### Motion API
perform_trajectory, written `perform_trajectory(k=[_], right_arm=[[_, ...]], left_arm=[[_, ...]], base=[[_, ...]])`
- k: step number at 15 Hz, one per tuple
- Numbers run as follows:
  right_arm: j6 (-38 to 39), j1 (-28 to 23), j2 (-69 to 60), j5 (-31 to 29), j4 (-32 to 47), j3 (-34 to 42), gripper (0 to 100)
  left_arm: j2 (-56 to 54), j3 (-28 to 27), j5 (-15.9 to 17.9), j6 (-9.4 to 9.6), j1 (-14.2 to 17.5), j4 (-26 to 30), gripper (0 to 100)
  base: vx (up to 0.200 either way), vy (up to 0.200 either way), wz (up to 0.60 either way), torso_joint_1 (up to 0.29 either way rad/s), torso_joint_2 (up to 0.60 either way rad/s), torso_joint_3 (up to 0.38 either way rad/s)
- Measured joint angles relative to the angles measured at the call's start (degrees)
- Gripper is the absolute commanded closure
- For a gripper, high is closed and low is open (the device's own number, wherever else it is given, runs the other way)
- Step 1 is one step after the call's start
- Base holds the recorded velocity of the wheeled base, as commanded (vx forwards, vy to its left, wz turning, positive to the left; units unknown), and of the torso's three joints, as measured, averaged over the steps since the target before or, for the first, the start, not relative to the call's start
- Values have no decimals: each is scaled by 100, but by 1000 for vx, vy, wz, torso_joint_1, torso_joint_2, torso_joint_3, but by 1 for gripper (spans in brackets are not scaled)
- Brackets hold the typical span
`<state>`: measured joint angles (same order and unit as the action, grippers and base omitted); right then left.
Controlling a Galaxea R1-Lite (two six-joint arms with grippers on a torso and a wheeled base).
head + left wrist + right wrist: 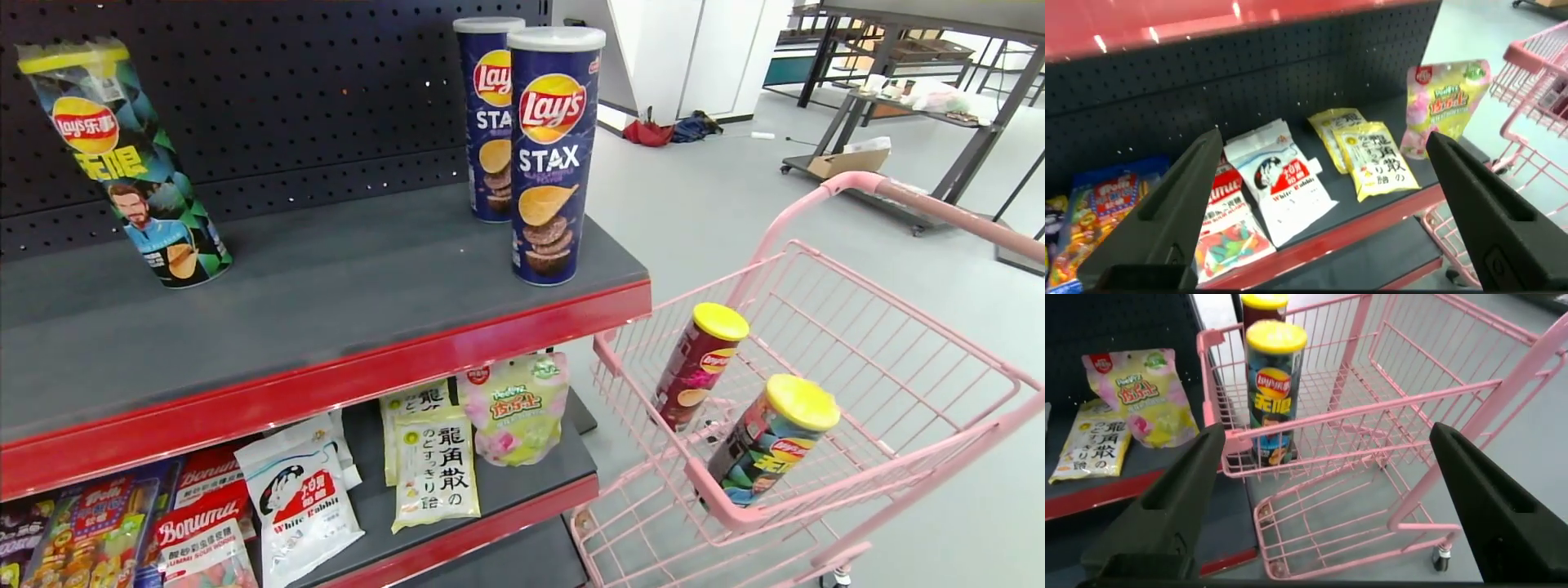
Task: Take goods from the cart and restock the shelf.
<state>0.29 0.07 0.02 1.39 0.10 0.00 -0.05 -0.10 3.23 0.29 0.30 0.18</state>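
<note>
Inside the cart (922, 204), two yellow-lidded cans stand at the corner nearest the shelf (326, 318): a maroon can (700, 367) and a dark can (771, 441) just beside it, on my side. Can't tell if the two touch.

Left of the cart, the shelf's top board has two blue cans at the end closest to the cart, both upright: front blue can (551, 155) near the red edge, rear blue can (488, 114) just behind it. A green can (131, 171) stands well away from the cart, by the pegboard back.

On the lower board are flat candy bags. The pink bag (516, 408) is the one closest to the cart, a yellow bag (433, 474) is next to it, and a white bag (298, 506) lies farther off.

My left gripper (1323, 139) hangs in front of the lower board, apart from the cart, jaws spread wide, nothing between them.

My right gripper (1327, 433) hangs in front of the cart's shelf-side corner, facing the dark can, jaws spread wide too, empty, touching neither can.
</note>
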Motion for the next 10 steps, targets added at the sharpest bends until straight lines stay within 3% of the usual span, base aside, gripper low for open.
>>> perform_trajectory(k=[3,8,10], right_arm=[[9,0,0,0,0,0,0],[-48,-7,44,57,23,-41,0],[90,20,302,134,22,-482,0]], left_arm=[[0,0,0,2,0,0,0],[0,0,2,11,2,0,0],[0,0,0,15,2,0,0]], base=[[0,0,0,-95,342,243],[0,0,0,-11,32,25],[0,0,0,0,0,0]])
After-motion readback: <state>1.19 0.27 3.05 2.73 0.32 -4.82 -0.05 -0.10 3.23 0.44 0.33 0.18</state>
